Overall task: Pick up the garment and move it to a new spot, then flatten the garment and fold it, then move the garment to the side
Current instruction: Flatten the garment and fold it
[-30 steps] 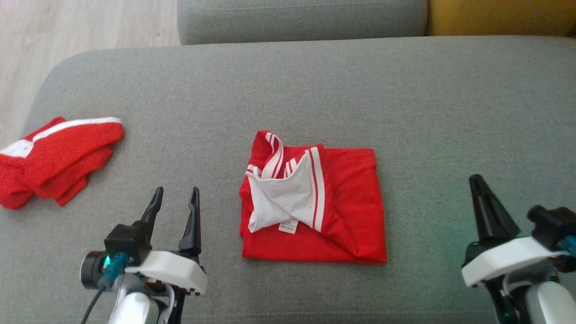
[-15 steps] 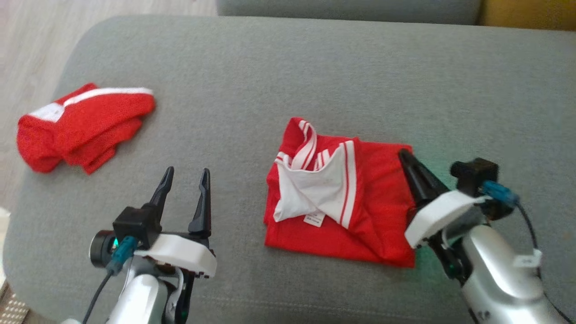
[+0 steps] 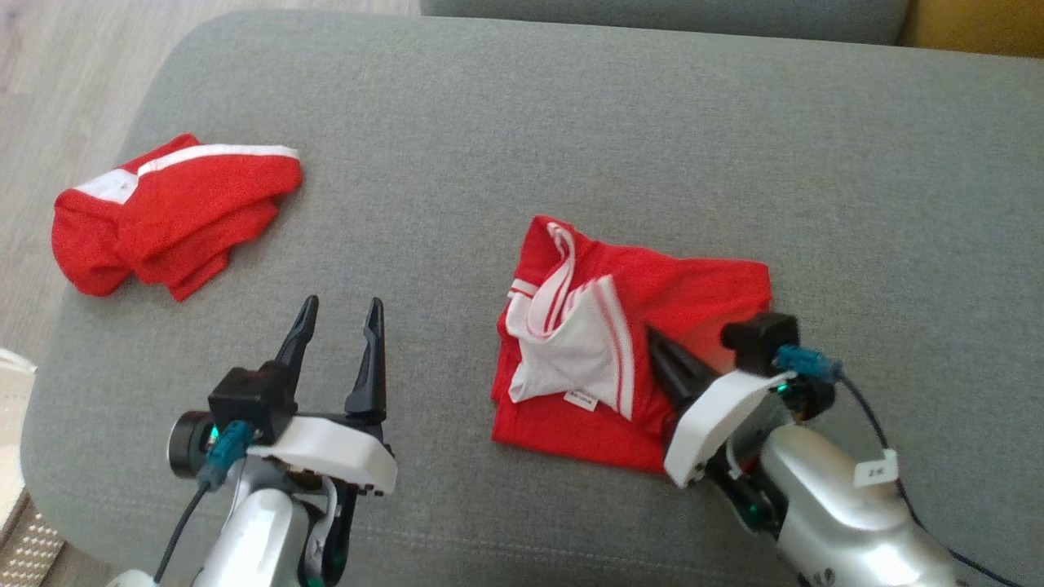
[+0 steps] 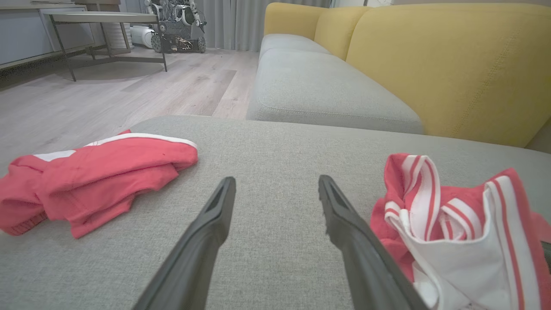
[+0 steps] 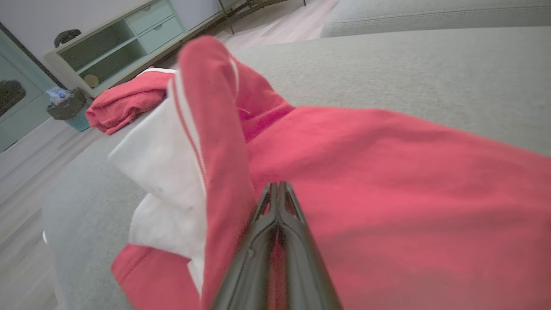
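Left gripper (image 3: 342, 303): lower left of my head view, jaws spread wide, both dark fingers pointing forward and roughly parallel. Left forearm (image 3: 245, 538) rises from the bottom edge, wrist level.

Right gripper (image 3: 655, 334): angled in toward the middle, tips low. In my right wrist view its fingers (image 5: 258, 258) press together along their length, no gap between them. Right forearm (image 3: 840, 522) slants in from the lower right corner.

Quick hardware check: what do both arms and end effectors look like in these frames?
Left end effector and right end effector: two long, tapered black fingers on a white moulded housing, black camera block with a teal connector and dark cable. Forearms are glossy silver; the right one carries a small white label.
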You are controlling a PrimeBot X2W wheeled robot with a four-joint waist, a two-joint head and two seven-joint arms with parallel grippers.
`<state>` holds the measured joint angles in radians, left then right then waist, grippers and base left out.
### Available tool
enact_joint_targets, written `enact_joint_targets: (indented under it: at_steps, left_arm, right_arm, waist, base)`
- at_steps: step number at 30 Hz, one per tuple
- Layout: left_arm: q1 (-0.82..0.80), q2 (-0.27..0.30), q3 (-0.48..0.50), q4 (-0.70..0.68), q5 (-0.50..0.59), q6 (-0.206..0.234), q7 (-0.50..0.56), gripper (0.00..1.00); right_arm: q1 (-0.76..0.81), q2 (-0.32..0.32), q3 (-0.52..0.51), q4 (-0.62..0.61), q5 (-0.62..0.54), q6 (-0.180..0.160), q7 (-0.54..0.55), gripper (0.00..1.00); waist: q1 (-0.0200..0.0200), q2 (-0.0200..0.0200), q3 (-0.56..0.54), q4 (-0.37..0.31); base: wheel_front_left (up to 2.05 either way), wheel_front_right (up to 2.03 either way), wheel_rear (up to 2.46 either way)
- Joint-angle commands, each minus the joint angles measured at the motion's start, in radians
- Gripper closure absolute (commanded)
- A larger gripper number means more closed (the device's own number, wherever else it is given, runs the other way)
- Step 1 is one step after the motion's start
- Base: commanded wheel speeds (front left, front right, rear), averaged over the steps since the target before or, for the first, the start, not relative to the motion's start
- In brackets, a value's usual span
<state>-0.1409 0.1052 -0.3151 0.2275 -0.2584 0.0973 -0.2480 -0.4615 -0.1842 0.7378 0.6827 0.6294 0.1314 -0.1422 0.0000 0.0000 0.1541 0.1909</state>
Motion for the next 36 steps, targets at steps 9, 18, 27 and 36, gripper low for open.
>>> enact_joint_targets:
  at_steps: [9, 18, 27, 36]
  left_arm:
    - [-0.03, 0.014, 0.031, -0.031, -0.003, 0.008, -0.011, 0.0]
    - [-0.017, 0.029, 0.038, -0.04, -0.006, 0.018, -0.012, 0.0]
    - [0.011, 0.056, 0.072, -0.059, -0.025, 0.04, -0.008, 0.0]
    - [0.061, 0.089, 0.078, -0.1, -0.027, 0.052, 0.013, 0.0]
  right_arm:
    - [0.019, -0.02, 0.152, -0.105, 0.089, -0.001, -0.03, 1.0]
    - [0.038, -0.056, -0.025, -0.147, 0.052, -0.001, -0.108, 0.0]
    - [0.141, -0.099, -0.38, -0.268, -0.148, -0.001, -0.116, 0.0]
    - [0.318, -0.076, -0.605, -0.498, -0.315, -0.001, -0.001, 0.0]
  waist:
    - [0.0, 0.0, -0.009, -0.032]
    - [0.0, 0.0, -0.025, -0.079]
    - [0.0, 0.0, -0.059, -0.14]
    - [0.0, 0.0, -0.103, -0.168]
  base:
    - [0.0, 0.0, 0.0]
    - [0.0, 0.0, 0.0]
    - [0.0, 0.0, 0.0]
    - [0.0, 0.0, 0.0]
